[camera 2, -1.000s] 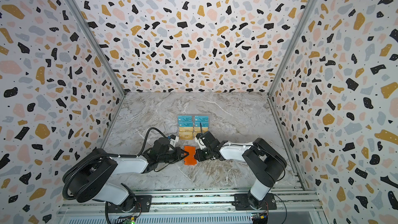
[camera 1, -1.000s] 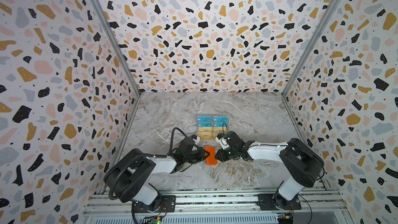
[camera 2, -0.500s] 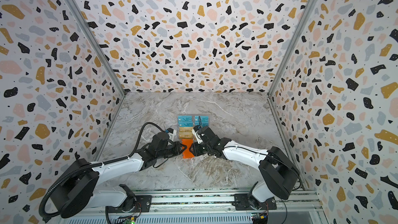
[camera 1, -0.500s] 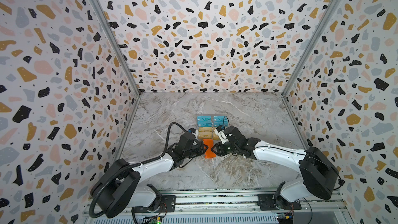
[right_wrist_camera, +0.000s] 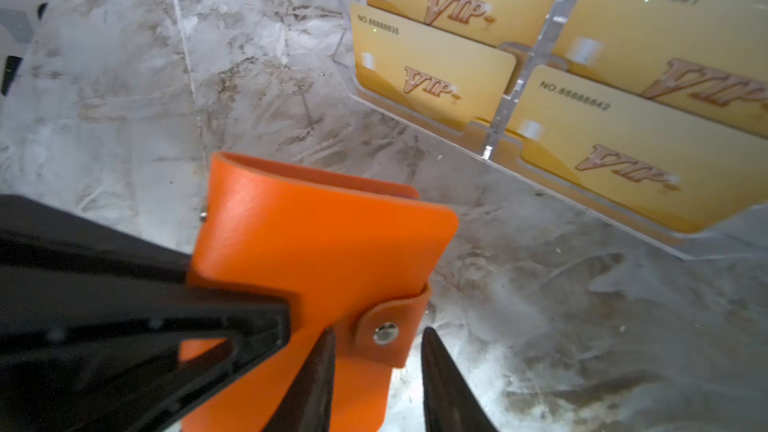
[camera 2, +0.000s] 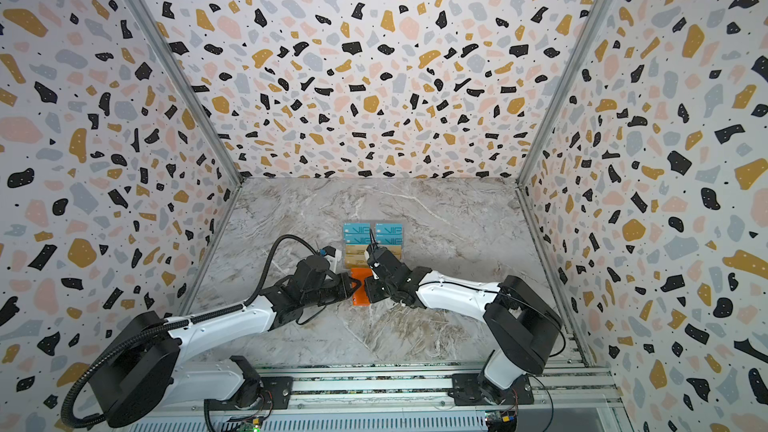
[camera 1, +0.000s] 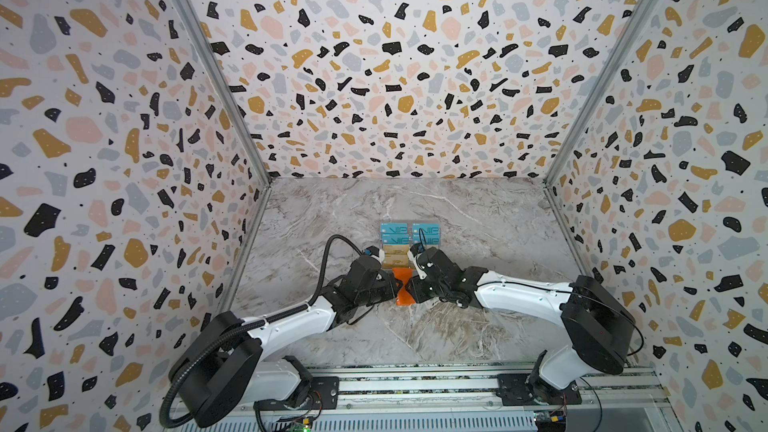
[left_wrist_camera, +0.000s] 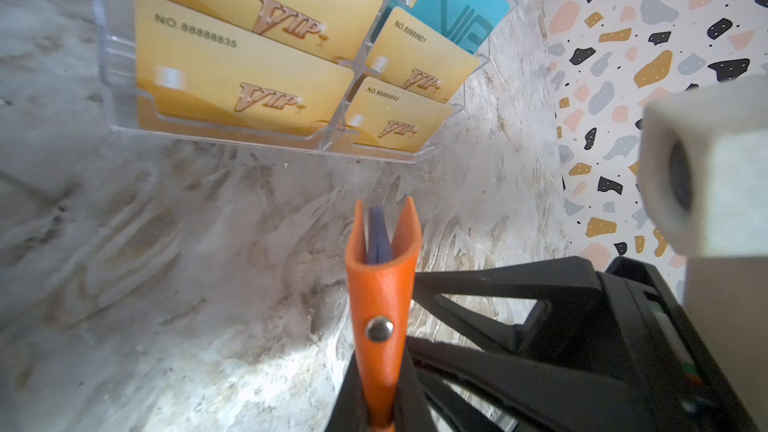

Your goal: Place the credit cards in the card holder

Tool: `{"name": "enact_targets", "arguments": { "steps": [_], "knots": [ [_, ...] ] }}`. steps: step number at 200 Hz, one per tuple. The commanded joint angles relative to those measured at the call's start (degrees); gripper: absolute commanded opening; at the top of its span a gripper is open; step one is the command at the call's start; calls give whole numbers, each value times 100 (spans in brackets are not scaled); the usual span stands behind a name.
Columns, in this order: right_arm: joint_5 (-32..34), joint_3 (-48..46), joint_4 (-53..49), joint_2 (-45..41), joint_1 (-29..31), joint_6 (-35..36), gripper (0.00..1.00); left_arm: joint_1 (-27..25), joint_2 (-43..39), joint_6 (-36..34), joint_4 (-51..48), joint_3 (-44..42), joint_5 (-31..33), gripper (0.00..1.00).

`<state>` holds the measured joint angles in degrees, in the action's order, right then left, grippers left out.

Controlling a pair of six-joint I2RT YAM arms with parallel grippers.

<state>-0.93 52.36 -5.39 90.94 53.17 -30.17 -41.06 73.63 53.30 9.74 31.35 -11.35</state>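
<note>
The orange card holder (camera 1: 403, 299) (camera 2: 360, 299) is seen in both top views near the middle of the marble tabletop (camera 1: 415, 334), turned on edge. Whether it rests on the surface or is lifted clear cannot be told. It is gripped from its 9 o'clock side by the left claw (camera 1: 392, 286) (camera 2: 351, 284). In the left wrist view the left claw's fingers are closed tight on the holder's near end, and the covers gape slightly at the far end over dark sleeves. The right claw (camera 1: 411, 286) (camera 2: 368, 284) is placed at the holder's 3 o'clock side. In the right wrist view its two dark tips are held apart, with the strap and its round snap button (right_wrist_camera: 385, 333) lying between them. The strap is folded over the holder's edge. The credit cards (camera 1: 395, 255) (camera 2: 355, 255) are kept in a clear tiered stand (left_wrist_camera: 257, 141) just beyond the holder at its 12 o'clock, apart from it. Gold cards (left_wrist_camera: 241, 72) (right_wrist_camera: 432, 72) marked "VIP" are set in the nearer tiers and teal cards (camera 1: 395, 229) (left_wrist_camera: 453, 6) in the farther ones. No card is held by either claw.
</note>
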Motion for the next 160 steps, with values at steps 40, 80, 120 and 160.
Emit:
{"name": "enact_targets", "arguments": {
  "steps": [40, 80, 120, 160],
  "knots": [
    [462, 266, -290, 244, 66, 249, 29, -64, -123, -101, 72, 257, -17, 3],
    [655, 363, -424, 305, 67, 347, 16, -67, -107, -126, 66, 243, -42, 4],
    [653, 428, -511, 410, 65, 384, 7, -69, -149, -168, -50, 284, 11, 4],
    [673, 426, -632, 409, 22, 451, 0, -69, -164, -153, -135, 266, 105, 3]
  ]
}}
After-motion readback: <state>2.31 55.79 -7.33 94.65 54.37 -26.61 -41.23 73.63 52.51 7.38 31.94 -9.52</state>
